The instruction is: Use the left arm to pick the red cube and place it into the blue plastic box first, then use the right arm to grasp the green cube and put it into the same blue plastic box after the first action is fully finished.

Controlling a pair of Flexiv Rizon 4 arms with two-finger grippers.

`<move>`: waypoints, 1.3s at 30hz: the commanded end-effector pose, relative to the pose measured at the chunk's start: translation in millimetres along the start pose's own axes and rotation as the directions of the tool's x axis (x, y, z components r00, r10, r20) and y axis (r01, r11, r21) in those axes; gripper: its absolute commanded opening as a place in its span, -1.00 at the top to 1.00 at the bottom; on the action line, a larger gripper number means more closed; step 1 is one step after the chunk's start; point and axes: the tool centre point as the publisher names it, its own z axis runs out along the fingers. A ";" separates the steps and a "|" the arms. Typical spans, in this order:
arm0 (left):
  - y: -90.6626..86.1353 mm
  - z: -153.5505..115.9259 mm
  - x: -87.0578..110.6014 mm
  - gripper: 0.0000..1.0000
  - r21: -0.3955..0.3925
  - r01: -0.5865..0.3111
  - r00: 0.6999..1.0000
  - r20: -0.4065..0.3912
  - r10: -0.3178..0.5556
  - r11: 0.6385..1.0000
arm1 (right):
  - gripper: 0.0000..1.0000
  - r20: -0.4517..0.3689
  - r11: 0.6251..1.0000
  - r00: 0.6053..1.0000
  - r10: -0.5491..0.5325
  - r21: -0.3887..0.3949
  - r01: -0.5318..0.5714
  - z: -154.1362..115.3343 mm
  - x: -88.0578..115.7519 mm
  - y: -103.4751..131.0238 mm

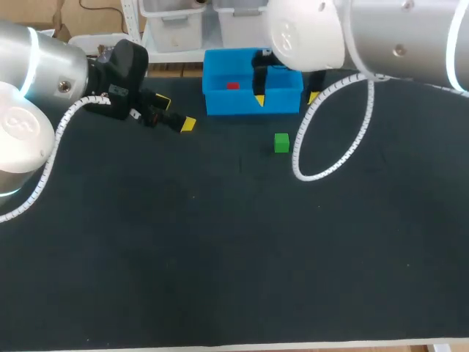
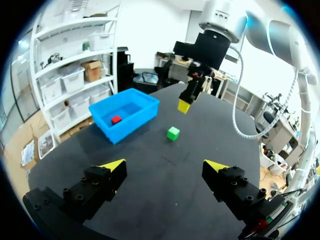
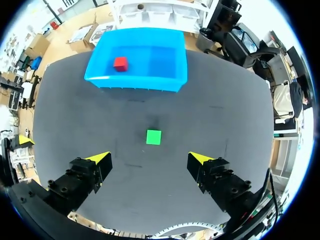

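A black table [image 1: 220,257] is seen from above, with a blue box [image 1: 249,103] at its far edge. The red cube [image 1: 232,86] lies on the floor of the box, toward its left side, so the first half of the task looks done. The left gripper [image 1: 176,114] sits to the left of the box, apart from it. Its two yellow-tipped fingers are spread wide and hold nothing.

The green cube [image 1: 281,142] rests on the bare table in front of the box, near its right corner and not touching it. The right gripper [image 3: 150,158] hangs in the air near the right end of the box, its fingers wide apart and empty. From its wrist camera, the green cube lies ahead of the fingers, roughly centred between them, with the box beyond.

The step in hand appears to be the second one, with the right arm going for the green cube. The next move likely calls for lowering the gripper until the fingers straddle the cube, then closing on two opposite faces. After that it would lift high enough to clear the near wall of the box and release inside, clear of the red cube.
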 end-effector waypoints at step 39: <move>0.9 0.0 2.4 -1.00 0.004 -0.003 1.000 0.011 0.003 1.000 | -1.00 0.005 0.997 1.000 0.027 0.073 -0.027 105.9 6.6 -11.0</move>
